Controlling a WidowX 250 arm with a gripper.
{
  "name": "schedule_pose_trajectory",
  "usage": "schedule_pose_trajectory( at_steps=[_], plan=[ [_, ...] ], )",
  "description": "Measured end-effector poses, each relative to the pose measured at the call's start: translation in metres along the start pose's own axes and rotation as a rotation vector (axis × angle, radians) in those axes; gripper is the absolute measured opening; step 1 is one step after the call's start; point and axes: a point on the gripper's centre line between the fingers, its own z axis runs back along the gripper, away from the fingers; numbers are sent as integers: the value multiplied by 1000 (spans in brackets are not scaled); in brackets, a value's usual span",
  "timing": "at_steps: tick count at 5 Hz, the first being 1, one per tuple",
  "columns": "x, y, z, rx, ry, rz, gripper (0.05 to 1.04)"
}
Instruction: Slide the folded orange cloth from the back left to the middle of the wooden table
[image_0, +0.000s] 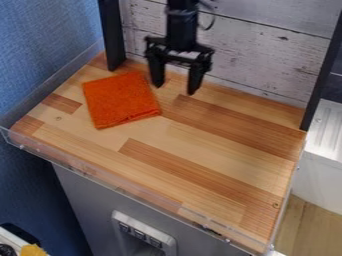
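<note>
At the nearest edge, in the lower left corner, a small yellow item (32, 250) is lying on something pale, while beside it a grey cabinet front (87, 210) is carrying a light panel (117, 219) with a row of dark switches. A clear plastic rim (120, 190) is running along the near side of the wooden tabletop (220, 137), whose strips are alternating between light and reddish brown. To the right, lower down, pale wood flooring (304, 225) is showing below a whitish ridged surface (327, 125). Farther across the tabletop, left of its middle, an orange cloth (120, 99) is lying flat in a roughly square shape, its near edge looking folded and slightly raised. Just beyond its right side, toward the back, the black gripper (176, 89) is hanging with its two fingers pointing down and standing wide apart, holding nothing between them; the left finger in the view is hanging close beside the cloth's far right part. Behind, two black uprights (112, 35) are standing at either side of a whitewashed plank wall (267, 55), in front of which the arm (182, 25) is coming down from the top edge, and a blue textured surface (40, 40) is rising at the left.
</note>
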Motion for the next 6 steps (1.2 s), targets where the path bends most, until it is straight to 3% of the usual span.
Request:
schedule_pose_trajectory(
  at_steps=[3, 5, 6],
  plan=[
    [-10, 38, -15, -20, -92, 217, 998],
    [-13, 59, -11, -23, -147, 324, 956],
    [-12, 59, -11, -25, -148, 354, 677]
  ],
)
